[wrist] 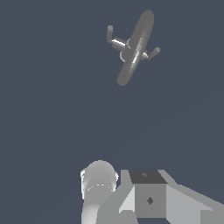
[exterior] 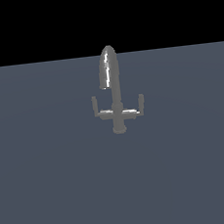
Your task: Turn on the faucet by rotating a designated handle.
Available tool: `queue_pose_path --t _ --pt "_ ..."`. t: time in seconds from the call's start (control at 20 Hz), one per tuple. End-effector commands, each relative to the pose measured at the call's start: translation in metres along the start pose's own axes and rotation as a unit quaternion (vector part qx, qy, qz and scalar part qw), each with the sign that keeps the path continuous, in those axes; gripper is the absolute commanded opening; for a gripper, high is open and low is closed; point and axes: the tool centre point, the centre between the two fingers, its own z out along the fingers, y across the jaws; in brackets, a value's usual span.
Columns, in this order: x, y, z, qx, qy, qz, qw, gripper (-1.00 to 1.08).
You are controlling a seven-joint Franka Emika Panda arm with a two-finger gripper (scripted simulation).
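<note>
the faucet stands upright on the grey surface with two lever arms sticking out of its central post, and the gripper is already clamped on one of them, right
Not quite. The faucet does stand upright on the grey surface with two lever arms on its central post, but nothing is clamped on either arm. The exterior view shows both arms bare with no gripper near them, and in the wrist view the faucet lies well away from the arm's hardware.

Faucet (exterior: 114, 96) – dull grey metal, smooth, bright glints on spout; floor (exterior: 54, 189) – matt slate-blue.
</note>
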Motion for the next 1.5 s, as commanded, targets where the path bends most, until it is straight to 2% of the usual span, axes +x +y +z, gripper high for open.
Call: queue_pose_path --t 0.0,0.35,0.7,1.05,1.25,1.45 --pt "0.004 0.002 0.001 -0.008 -0.008 -0.022 0.9997 -1.00" --pt "0.021 0.009 0.004 -0.038 -0.042 -0.108 0.9925 -1.00" --pt "0.042 0.016 0.009 -0.067 -0.086 -0.209 0.9717 -1.00" --pt "0.065 0.023 0.015 -0.087 -0.134 -0.308 0.9380 -1.00" --pt "0.079 0.026 0.019 -0.095 -0.161 -0.362 0.9131 -1.00" --pt "0.093 0.028 0.024 -0.100 -0.190 -0.415 0.8844 -1.00"
